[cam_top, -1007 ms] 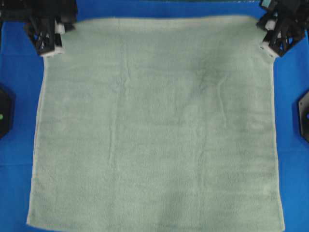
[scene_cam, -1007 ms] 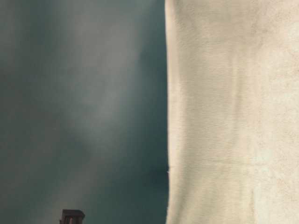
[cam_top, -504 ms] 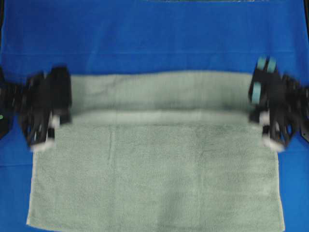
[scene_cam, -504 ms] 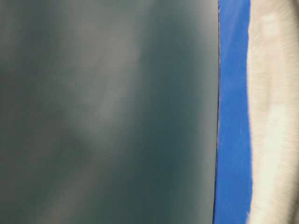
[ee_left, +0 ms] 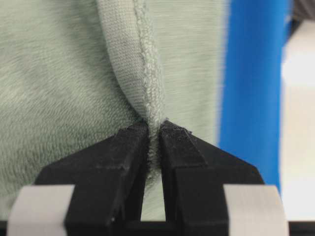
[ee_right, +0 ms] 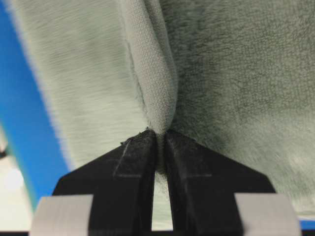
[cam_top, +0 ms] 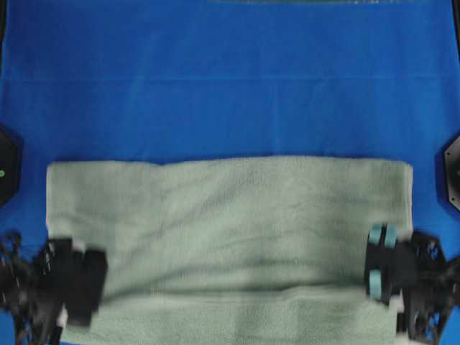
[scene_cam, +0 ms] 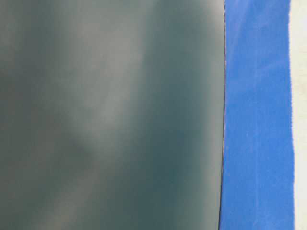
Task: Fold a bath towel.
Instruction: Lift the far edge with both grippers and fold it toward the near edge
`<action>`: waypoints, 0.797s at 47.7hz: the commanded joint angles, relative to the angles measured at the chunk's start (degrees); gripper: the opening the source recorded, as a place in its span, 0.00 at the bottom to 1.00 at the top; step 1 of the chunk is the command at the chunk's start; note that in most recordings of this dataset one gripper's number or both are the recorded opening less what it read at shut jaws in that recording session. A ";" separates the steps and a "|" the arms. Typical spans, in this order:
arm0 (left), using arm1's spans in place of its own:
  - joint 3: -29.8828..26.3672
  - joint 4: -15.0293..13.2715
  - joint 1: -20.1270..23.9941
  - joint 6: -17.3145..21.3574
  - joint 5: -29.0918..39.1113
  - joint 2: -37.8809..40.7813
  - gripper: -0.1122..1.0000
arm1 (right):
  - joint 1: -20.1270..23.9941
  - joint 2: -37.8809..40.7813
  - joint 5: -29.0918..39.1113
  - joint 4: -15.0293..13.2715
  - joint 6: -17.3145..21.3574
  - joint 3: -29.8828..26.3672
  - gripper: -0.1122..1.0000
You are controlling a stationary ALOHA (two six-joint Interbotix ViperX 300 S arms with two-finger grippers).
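Pale sage-green terry bath towel [cam_top: 230, 215] lies doubled over across the near half of the table's bright blue cloth [cam_top: 230, 79], its fuzzy top layer ending short of the lower layer's near edge. Left tool [ee_left: 153, 129] is pinched tight on a thin hemmed corner; right tool [ee_right: 160, 137] is likewise clamped on the opposite hemmed corner.

A table draped in bright blue cloth [cam_top: 230, 79] carries one thing: a large pale sage-green terry bath towel [cam_top: 237, 215], doubled over (fold line toward the far side), its top layer's near edge still held up.
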 commanded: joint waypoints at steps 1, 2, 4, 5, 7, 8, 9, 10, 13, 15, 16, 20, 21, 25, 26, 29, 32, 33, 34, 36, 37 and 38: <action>-3.25 0.09 -1.85 -0.18 -0.35 1.93 0.15 | 2.55 2.55 -1.58 -0.09 1.05 -3.69 0.17; -3.69 0.09 -2.02 -0.18 -0.35 2.46 0.15 | 2.90 3.34 -1.85 0.00 1.32 -4.22 0.17; -4.22 0.09 -2.46 -0.26 -0.44 3.52 0.15 | 3.69 4.48 -2.20 0.00 1.76 -5.19 0.17; -4.57 0.09 -2.81 -0.26 -0.62 4.31 0.15 | 4.04 5.01 -2.37 0.09 1.93 -5.71 0.17; -5.01 0.09 -3.25 -0.35 -0.70 5.27 0.15 | 4.57 5.98 -2.55 0.18 2.46 -6.42 0.17; -5.19 0.09 -3.43 -0.35 -0.88 5.54 0.15 | 4.92 6.42 -2.55 0.18 2.64 -6.77 0.17; -5.27 0.09 -3.60 -0.35 -0.97 5.98 0.15 | 5.10 6.86 -2.55 0.18 2.90 -7.03 0.17; -5.36 0.09 -3.78 -0.35 -1.05 6.42 0.15 | 5.54 7.29 -2.55 0.26 3.34 -7.38 0.17; -5.71 0.09 -4.48 -0.35 -1.32 7.21 0.15 | 6.24 8.17 -2.64 0.26 4.31 -7.91 0.17; -5.71 0.09 -4.75 -0.35 -1.32 7.47 0.15 | 6.59 8.70 -2.72 0.26 5.19 -8.00 0.17; -5.63 0.09 -4.83 -0.35 -1.41 7.65 0.15 | 6.59 8.88 -2.90 0.26 5.63 -8.00 0.17; -5.27 0.09 -5.01 -0.44 -1.93 8.00 0.15 | 6.77 9.76 -3.60 0.35 8.17 -7.82 0.17; -5.19 0.09 -5.01 -0.44 -2.20 8.09 0.15 | 6.77 9.93 -3.78 0.26 8.70 -7.73 0.17; -4.57 -0.09 -5.01 -0.44 -3.96 8.53 0.15 | 7.12 10.81 -4.83 0.35 10.81 -7.73 0.17; -4.48 -0.18 -5.01 -0.44 -4.31 8.53 0.15 | 7.38 10.99 -5.10 0.26 11.34 -7.73 0.17; -4.39 -0.18 -5.01 -0.44 -5.54 8.53 0.15 | 8.35 11.43 -5.80 0.26 13.36 -8.09 0.17; -4.39 -0.18 -5.01 -0.44 -6.15 8.53 0.15 | 9.23 11.78 -6.33 0.35 15.21 -8.44 0.17; -4.39 -0.18 -5.01 -0.44 -6.15 8.53 0.15 | 9.58 11.95 -6.50 0.26 16.17 -8.61 0.17; -4.31 -0.18 -5.01 -0.44 -6.15 8.53 0.15 | 9.93 12.04 -6.59 0.26 16.88 -8.79 0.17; -4.22 -0.09 -4.92 -0.44 -6.06 8.53 0.18 | 10.55 12.30 -6.50 0.00 18.63 -9.32 0.17; -4.04 -0.09 -4.92 -0.44 -6.06 8.53 0.21 | 10.90 12.48 -6.42 0.00 19.51 -9.67 0.17; -3.96 -0.09 -5.01 -0.44 -5.98 8.44 0.26 | 11.07 12.66 -6.24 0.00 20.04 -9.84 0.18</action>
